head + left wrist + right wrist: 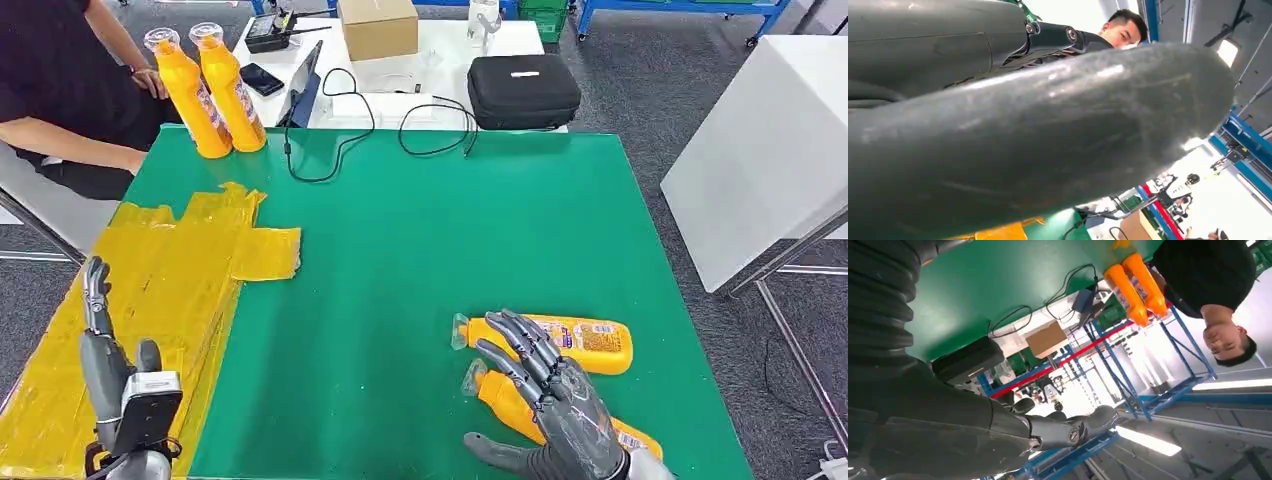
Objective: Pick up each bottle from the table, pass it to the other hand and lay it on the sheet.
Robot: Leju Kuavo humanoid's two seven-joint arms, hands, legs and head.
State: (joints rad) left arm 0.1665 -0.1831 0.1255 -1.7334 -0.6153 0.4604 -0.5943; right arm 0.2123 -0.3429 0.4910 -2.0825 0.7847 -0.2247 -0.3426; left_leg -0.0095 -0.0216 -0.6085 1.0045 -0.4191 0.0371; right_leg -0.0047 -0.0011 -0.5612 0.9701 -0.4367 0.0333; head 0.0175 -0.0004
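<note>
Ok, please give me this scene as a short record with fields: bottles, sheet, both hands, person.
lying bottles: two, flat on the green table, near the right hand
standing bottles: two, upright at the far left corner
yellow sheet: no bottle on it
right hand: open, above the lying bottles
left hand: open, over the sheet
person: beside the standing bottles

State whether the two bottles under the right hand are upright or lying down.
Lying down: both bottles rest on their sides on the green table, below the open right hand.
</note>
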